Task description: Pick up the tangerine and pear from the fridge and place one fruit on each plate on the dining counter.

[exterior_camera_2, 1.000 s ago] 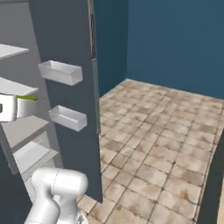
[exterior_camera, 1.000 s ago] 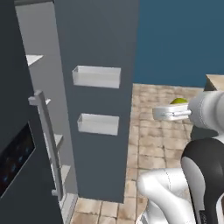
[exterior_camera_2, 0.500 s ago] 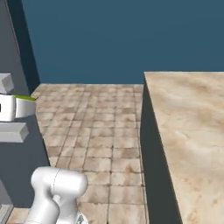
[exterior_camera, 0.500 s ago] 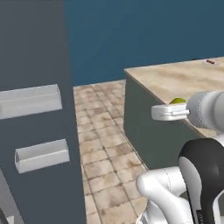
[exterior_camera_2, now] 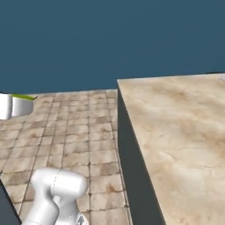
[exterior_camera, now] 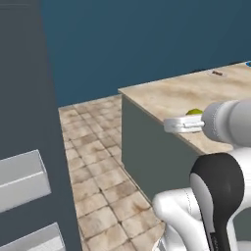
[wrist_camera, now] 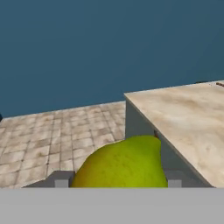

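Now carrying the yellow-green rounded pear [wrist_camera: 124,162], clamped in the claw [wrist_camera: 114,178], level with and just short of the beige marbled stone worktop [wrist_camera: 192,117]. Worktop ahead and right of the claw, far-left corner in view, edge running from it back toward the claw at lower right. Open tiled floor [wrist_camera: 57,135] left. Needs forward-right travel over the edge, probably.
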